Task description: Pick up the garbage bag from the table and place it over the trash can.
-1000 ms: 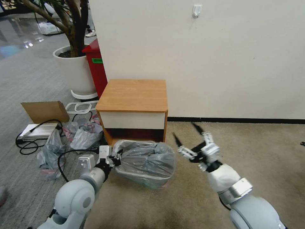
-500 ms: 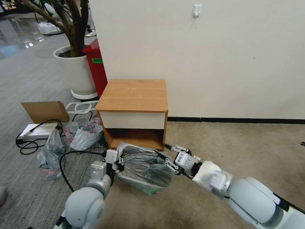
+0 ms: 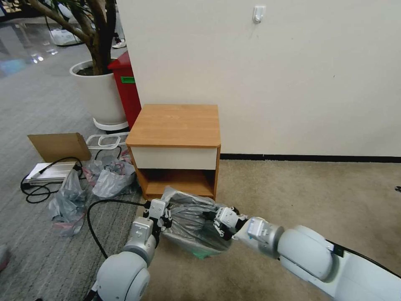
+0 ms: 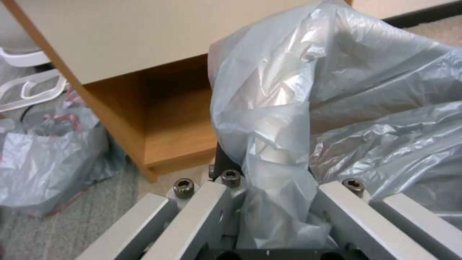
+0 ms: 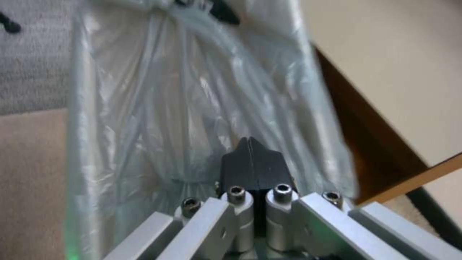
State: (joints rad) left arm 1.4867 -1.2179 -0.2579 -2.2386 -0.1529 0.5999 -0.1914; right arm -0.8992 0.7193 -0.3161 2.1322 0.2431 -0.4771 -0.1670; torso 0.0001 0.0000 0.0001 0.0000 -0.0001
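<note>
The bag [image 3: 190, 225] is pinched at one side by the left hand [image 3: 167, 215] only; its mouth should be stretched evenly over the bin on the floor.

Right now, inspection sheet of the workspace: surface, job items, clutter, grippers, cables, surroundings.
Surface: table, top bare; beige carpet in front.
Job's things: garbage bag held by the left gripper, low before the table's open shelf; trash can cannot be made out under the bag.
Clutter: scrunched grey-and-pink bags on the floor to the left; cardboard box; flat metal device.
Grippers: left gripper shut on the bag's left edge; right gripper shut on nothing, at the bag's middle.
Cables: black cable looping to the left arm; black cord coiled by the device.
Surroundings: white wall, white planter, red bin.
</note>
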